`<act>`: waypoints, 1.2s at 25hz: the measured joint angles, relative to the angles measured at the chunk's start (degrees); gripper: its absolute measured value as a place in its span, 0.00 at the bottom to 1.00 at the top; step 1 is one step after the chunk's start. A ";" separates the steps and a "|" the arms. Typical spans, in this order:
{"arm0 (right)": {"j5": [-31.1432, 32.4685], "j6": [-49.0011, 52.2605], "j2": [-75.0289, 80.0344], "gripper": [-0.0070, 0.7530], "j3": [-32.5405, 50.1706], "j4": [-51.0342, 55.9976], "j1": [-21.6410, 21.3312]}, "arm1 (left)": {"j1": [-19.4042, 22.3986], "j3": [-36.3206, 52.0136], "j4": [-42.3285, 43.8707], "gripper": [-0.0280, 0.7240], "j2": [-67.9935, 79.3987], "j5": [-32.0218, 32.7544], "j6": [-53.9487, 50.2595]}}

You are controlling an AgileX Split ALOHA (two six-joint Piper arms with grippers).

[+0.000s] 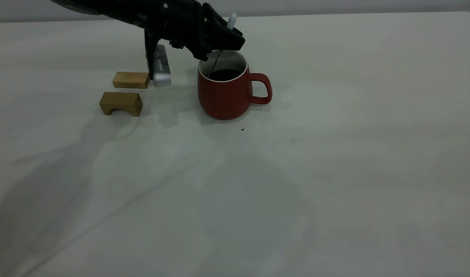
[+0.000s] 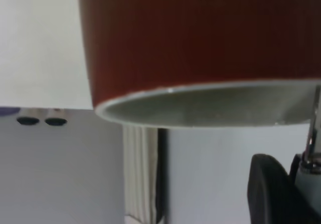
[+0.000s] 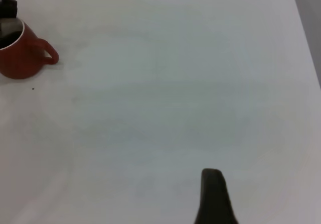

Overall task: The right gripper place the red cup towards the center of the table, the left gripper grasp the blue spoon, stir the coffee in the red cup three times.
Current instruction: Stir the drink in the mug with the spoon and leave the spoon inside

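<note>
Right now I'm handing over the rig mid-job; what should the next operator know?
Left tool: shut on the blue spoon, held over the red cup, metal neck dipping into the coffee.
Right tool: pulled back, away from the cup.
Cup sits mid-table, handle toward the right arm; two wooden blocks beside it.
Done: cup placed, spoon grasped. Left: stirring; count unknown.

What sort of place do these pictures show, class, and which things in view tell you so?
Probably a robot test bench, not a kitchen: a bare off-white table carries only a red cup of coffee and two wooden blocks, while the left gripper holds a blue spoon in the cup.
</note>
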 joint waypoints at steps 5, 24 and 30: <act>0.00 0.00 0.00 0.76 0.00 0.00 0.00 | 0.00 0.00 0.19 0.18 0.00 0.32 1.51; 0.00 0.00 0.00 0.76 0.00 0.00 0.00 | 0.11 0.00 3.70 0.53 0.05 1.82 1.82; 0.00 0.00 0.00 0.76 0.00 0.00 0.00 | 0.17 0.00 4.62 0.66 -0.60 2.51 15.06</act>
